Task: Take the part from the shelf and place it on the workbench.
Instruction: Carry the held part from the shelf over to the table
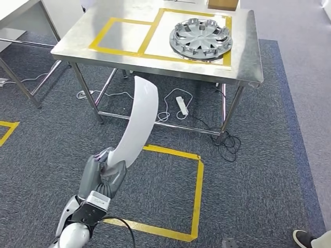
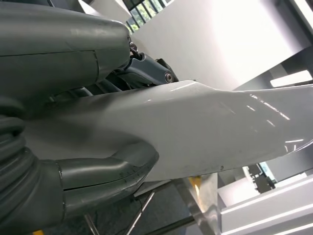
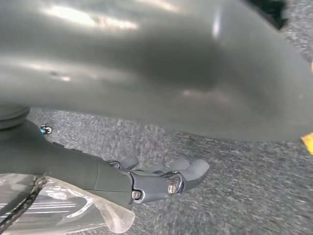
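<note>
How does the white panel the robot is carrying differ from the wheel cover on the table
The white panel is long, curved, plain and glossy; the wheel cover is round, grey and spoked. The panel stands up in the left hand; the cover lies flat on the workbench.

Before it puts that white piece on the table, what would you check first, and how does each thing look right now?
1. Left hand grips the white part: ok.
2. Part free of the table, not yet over it: ok.
3. Left taped box on the table bare: ok.
4. Right box holds a hubcap, so avoid it: not ok.
5. Right hand holds nothing, fingers loosely curled: ok.
6. Cables on the floor under the table, footing: cannot tell.
</note>
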Controlling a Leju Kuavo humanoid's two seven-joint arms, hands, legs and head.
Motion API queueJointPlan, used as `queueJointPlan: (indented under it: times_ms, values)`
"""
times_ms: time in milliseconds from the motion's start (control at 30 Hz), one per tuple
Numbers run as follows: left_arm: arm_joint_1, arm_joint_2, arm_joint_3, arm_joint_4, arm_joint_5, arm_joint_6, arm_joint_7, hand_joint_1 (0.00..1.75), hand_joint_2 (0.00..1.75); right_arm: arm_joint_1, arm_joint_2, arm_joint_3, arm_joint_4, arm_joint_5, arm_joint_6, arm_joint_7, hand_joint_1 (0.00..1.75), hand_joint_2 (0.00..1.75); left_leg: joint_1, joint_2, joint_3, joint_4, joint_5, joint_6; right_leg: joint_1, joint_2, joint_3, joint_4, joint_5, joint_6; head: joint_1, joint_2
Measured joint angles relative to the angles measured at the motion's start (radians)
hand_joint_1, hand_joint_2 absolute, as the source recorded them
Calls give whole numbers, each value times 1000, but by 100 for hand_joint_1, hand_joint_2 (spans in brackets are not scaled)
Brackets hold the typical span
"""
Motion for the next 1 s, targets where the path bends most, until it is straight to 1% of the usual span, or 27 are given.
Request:
queueJointPlan:
  times_ms: [33, 67, 100, 133, 200, 233, 267, 300, 333, 367, 400, 433, 467, 500, 533, 567, 600, 667, 700, 733, 767, 800, 867, 900, 933, 967, 1000]
  values:
    - [0, 0, 0, 0, 0, 0, 0, 175, 175, 0, 0, 0, 0, 0, 0, 0, 0, 0, -2, -1, 7, 1, -8, -4, 1, 1, 27, -62, 32, -3, 0, 0]
    - [-1, 0, 0, 0, 0, 0, 0, 175, 175, -2, 0, -1, 0, 0, 0, 0, 0, 0, -4, -1, 11, 2, -14, -9, 2, 1, 50, -108, 46, -8, 0, 0]
    - [-1, 0, 0, 0, 0, 0, 0, 175, 175, -2, 0, -1, 0, 0, 1, 0, 0, 0, -5, -2, 13, 3, -18, -13, 3, 2, 63, -132, 46, -13, -2, 0]
    - [-1, 0, 0, 0, 0, 0, -1, 175, 175, -2, 0, -1, 0, 0, 1, 1, 0, 0, -7, -2, 14, 3, -20, -17, 5, 4, 71, -138, 37, -18, -3, 0]
    - [-2, 0, 0, 0, 0, 0, -1, 175, 175, -1, 0, -2, 0, 0, 1, 1, 0, 0, -7, -1, 18, 4, -28, -26, 1, 4, 79, -146, 31, -28, -5, 0]
    - [-3, 0, 0, 0, 0, 0, -1, 175, 175, -1, 1, -3, 0, 0, 1, 1, 0, 0, -7, 0, 15, 19, -38, -32, -2, 4, 86, -149, 27, -34, -7, 0]
    - [-4, 1, 0, 0, 0, 0, -2, 175, 175, -2, 1, -3, 0, 0, 1, 1, 0, 0, -5, 1, -2, 57, -57, -39, -5, 3, 94, -152, 23, -40, -9, 0]
    - [-4, 1, 0, 0, 0, 0, -2, 175, 175, -2, 1, -4, 0, 0, 1, 0, 0, 0, -2, 2, -32, 117, -81, -45, -6, 2, 101, -153, 18, -45, -12, 0]
    - [-3, 1, 0, 0, 0, 0, -2, 175, 175, -2, 1, -5, 0, 0, 1, 0, 0, 0, 1, 3, -73, 190, -106, -51, -7, 1, 107, -154, 12, -48, -14, 0]
    - [-1, 2, 0, 0, 0, 0, -2, 175, 175, -2, 1, -5, 0, 0, 1, 0, 0, 0, 5, 4, -115, 257, -123, -55, -7, 1, 114, -154, 6, -49, -14, 0]
    - [0, 2, 0, 1, 0, 0, -2, 175, 175, -1, 1, -5, 0, 0, 2, 1, 0, 0, 8, 4, -145, 297, -122, -57, -7, 1, 121, -154, 0, -48, -14, 0]
    - [1, 3, 0, 1, 0, 0, -2, 175, 175, 0, 1, -5, 0, 0, 2, 1, 0, 0, 10, 4, -158, 298, -99, -58, -7, 2, 130, -154, -6, -47, -14, 0]
    - [2, 4, 0, 1, 0, 0, -2, 175, 175, 1, 1, -5, 0, 0, 2, 1, 0, 0, 11, 5, -151, 259, -56, -58, -8, 2, 140, -154, -13, -44, -14, 0]
    - [1, 4, 0, 1, 1, 0, -2, 175, 175, 1, 1, -5, 0, 0, 2, 1, 0, 0, 12, 6, -131, 193, -4, -56, -9, 3, 149, -154, -22, -41, -14, 0]
    - [1, 4, 0, 1, 2, 0, -2, 175, 175, 0, 1, -5, 0, 0, 2, 1, 0, 0, 10, 8, -109, 130, 34, -53, -8, 3, 156, -154, -30, -35, -14, 0]
    - [1, 4, 0, 2, 3, 1, -3, 175, 175, 0, 1, -5, 0, 0, 2, 1, 0, 0, 8, 10, -88, 75, 52, -49, -6, 4, 161, -154, -38, -29, -15, 0]
    - [1, 4, 0, 2, 4, 1, -3, 175, 175, -1, 1, -5, 0, 0, 2, 1, 0, 0, 6, 11, -76, 44, 54, -43, -5, 3, 160, -156, -44, -22, -15, 0]
    - [1, 4, 0, 2, 7, 2, -3, 175, 175, -1, 1, -5, 0, 0, 2, 1, 0, 0, 2, 10, -67, 25, 35, -31, -5, -1, 165, -164, -51, -9, -15, 0]
    - [2, 4, 0, 2, 8, 2, -4, 175, 175, -1, 1, -5, 0, 0, 3, 1, 0, 0, 3, 8, -62, 22, 33, -24, -6, -2, 168, -168, -55, -3, -15, 0]
    - [3, 3, 0, 2, 8, 3, -4, 175, 175, -3, 1, -5, 0, 1, 3, 0, 0, 0, 5, 7, -54, 15, 31, -17, -7, -3, 169, -161, -62, 2, -15, 0]
    - [2, 3, 0, 2, 8, 4, -5, 175, 175, -5, 1, -5, 0, 1, 4, -1, 0, 0, 7, 7, -45, 9, 28, -11, -7, -3, 158, -134, -76, 5, -13, 0]
    - [2, 2, 0, 2, 9, 4, -6, 175, 175, -7, 1, -6, -1, 1, 8, -4, 0, 0, 8, 8, -35, 4, 25, -5, -7, -1, 130, -82, -98, 8, -12, 0]
    - [3, 2, 0, 2, 9, 6, -10, 175, 175, -5, 1, -7, -1, -5, 26, -15, 0, 0, 6, 8, -21, 2, 11, 3, -6, 0, 38, 63, -144, 10, -11, 0]
    - [5, 3, 0, 3, 10, 7, -14, 175, 175, -2, 1, -8, 0, -10, 36, -21, 0, 0, 4, 7, -12, 3, 2, 5, -6, 0, -5, 115, -148, 10, -11, 0]
    - [6, 3, 0, 3, 11, 8, -18, 175, 175, 0, 1, -9, 0, -14, 42, -27, 0, 0, 3, 5, 0, 3, -7, 5, -6, 0, -30, 131, -128, 9, -11, 0]
    - [7, 3, 0, 4, 11, 9, -22, 175, 175, 2, 1, -11, 0, -17, 46, -31, 0, 0, 2, 3, 14, 3, -18, 5, -6, 1, -36, 108, -88, 6, -11, 0]
    - [8, 3, 0, 4, 12, 9, -24, 175, 175, 2, 0, -13, 0, -19, 47, -34, 0, 0, 1, 1, 31, 3, -29, 4, -4, 1, -26, 52, -32, 2, -11, 0]
